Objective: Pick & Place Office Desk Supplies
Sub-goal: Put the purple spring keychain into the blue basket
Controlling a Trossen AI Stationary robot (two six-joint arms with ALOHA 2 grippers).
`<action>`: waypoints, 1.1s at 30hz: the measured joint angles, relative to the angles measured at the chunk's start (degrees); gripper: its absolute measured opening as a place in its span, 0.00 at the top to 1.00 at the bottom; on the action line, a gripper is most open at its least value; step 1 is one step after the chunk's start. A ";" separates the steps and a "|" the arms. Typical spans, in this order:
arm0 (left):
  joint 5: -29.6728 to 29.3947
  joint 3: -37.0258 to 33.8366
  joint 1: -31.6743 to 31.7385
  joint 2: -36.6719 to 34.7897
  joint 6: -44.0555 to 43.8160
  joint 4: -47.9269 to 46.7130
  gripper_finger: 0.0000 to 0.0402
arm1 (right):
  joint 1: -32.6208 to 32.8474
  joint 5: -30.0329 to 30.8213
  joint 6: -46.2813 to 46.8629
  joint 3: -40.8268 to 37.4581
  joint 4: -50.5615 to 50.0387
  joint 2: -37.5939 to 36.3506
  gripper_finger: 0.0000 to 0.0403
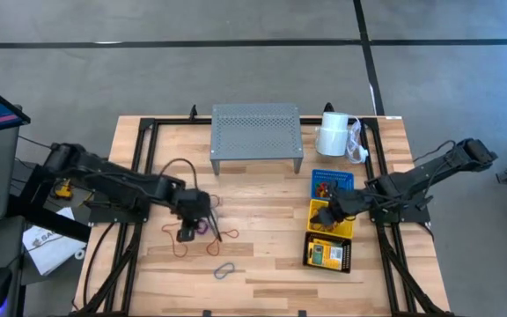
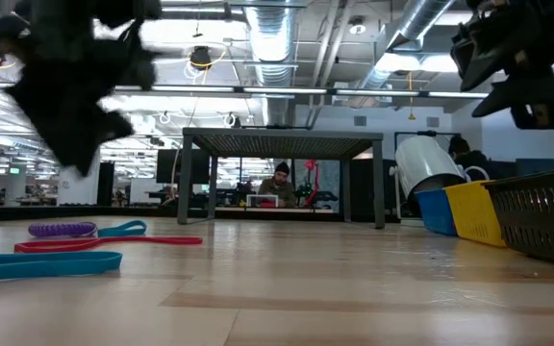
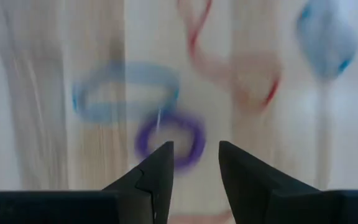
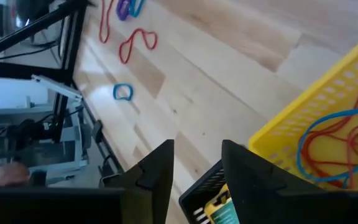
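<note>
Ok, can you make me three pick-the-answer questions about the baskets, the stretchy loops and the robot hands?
1. Where is the yellow plastic basket?
A. between the blue and black baskets
B. under the grey shelf
C. by the left arm

2. What colour is the small round loop in front of the left hand?
A. green
B. purple
C. orange

3. How are the right hand's fingers?
A. pressed together
B. apart, holding nothing
C. clamped on a box

Answers: 1 A, the blue plastic basket and black plastic basket flank it in a row. 2 B, it shows purple in the left wrist view. 3 B, bare gap between them above the baskets.
</note>
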 joint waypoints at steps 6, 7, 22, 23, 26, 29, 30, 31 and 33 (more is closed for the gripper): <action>-0.04 0.00 -1.36 5.13 -6.94 -3.37 0.70 | 1.63 0.06 0.45 0.00 1.04 0.00 0.67; -0.30 0.00 -1.38 5.86 -7.43 -2.77 0.70 | 1.72 0.06 0.45 0.00 1.25 0.00 0.67; -9.13 0.00 -1.27 8.36 -12.59 0.20 0.70 | 1.96 0.18 0.32 0.00 3.09 0.00 0.67; -9.59 0.00 -1.27 8.36 -13.05 0.50 0.70 | 1.96 0.19 0.14 0.00 3.60 0.00 0.67; -9.47 -0.96 -1.28 8.36 -13.59 3.08 0.70 | 1.96 0.19 -0.03 0.00 5.08 0.00 0.67; -9.19 -2.43 -1.62 8.35 -14.45 4.84 0.70 | 1.96 0.21 -0.16 0.00 5.95 0.00 0.67; -9.21 -3.00 -1.64 8.33 -14.56 5.43 0.70 | 1.96 0.19 -0.19 0.00 6.16 0.00 0.67; -9.35 -3.63 -1.62 8.33 -14.59 5.95 0.70 | 1.96 0.19 -0.19 0.00 6.33 0.00 0.67; -9.63 -4.78 -1.62 8.33 -14.67 6.54 0.70 | 1.96 0.19 -0.16 0.00 6.36 0.00 0.67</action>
